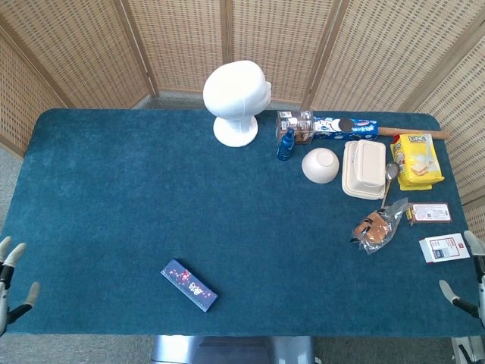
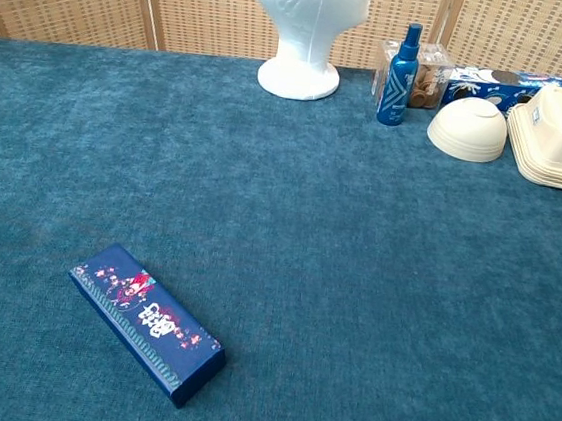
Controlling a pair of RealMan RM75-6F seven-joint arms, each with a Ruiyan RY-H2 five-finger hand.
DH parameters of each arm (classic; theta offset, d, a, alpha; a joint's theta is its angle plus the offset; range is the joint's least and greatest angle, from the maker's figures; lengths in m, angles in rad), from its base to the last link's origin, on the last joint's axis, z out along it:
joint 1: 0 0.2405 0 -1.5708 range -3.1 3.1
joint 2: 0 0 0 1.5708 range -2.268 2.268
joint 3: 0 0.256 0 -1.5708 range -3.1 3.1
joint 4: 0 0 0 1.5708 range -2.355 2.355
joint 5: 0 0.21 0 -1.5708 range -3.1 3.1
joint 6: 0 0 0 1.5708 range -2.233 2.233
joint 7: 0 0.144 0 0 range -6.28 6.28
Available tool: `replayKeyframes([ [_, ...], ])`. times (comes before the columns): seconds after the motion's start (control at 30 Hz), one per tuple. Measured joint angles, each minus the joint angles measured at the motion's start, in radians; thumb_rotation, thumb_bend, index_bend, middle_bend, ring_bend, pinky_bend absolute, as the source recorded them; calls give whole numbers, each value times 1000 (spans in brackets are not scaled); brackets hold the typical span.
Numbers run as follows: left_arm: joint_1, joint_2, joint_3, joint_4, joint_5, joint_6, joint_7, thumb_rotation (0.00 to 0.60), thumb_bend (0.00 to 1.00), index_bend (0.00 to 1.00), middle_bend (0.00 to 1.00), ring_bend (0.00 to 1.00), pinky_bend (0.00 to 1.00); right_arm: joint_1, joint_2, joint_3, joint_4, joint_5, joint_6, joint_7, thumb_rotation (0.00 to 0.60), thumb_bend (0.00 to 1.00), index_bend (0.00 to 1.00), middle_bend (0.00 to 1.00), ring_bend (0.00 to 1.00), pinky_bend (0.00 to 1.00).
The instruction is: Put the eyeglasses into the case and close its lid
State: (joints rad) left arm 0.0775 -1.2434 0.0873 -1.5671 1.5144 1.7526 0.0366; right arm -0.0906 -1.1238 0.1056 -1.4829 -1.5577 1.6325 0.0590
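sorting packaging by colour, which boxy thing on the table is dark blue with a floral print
The closed eyeglasses case, lying alone near the front edge; the other boxes sit at the right side.

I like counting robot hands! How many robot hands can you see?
2. The left robot hand peeks in at the table's left edge, and the right robot hand at its right edge. Both show only partly, holding nothing, in the head view alone.

A wide table [image 1: 114, 189] covered in deep teal cloth is seen filling the view. At twelve o'clock it is backed by folding woven-rattan screens [image 1: 182, 45] in wooden frames. Pale grey floor [image 1: 11, 163] is glimpsed at nine o'clock. Everything is evenly, brightly lit.
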Motion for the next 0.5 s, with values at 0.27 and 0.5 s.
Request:
replayKeyframes([
  [0.27,28,-2,-7,12,-25,-12,32,600,343,130,49,0,0,29,19,-15,-67,32,-86,-29,565,244,40,166,0,150],
  [0.5,7,0,-41,-12,-22,-54,21,600,343,132,45,0,0,46,15,-36,-95,26,-107,-45,572,244,41,166,0,149],
])
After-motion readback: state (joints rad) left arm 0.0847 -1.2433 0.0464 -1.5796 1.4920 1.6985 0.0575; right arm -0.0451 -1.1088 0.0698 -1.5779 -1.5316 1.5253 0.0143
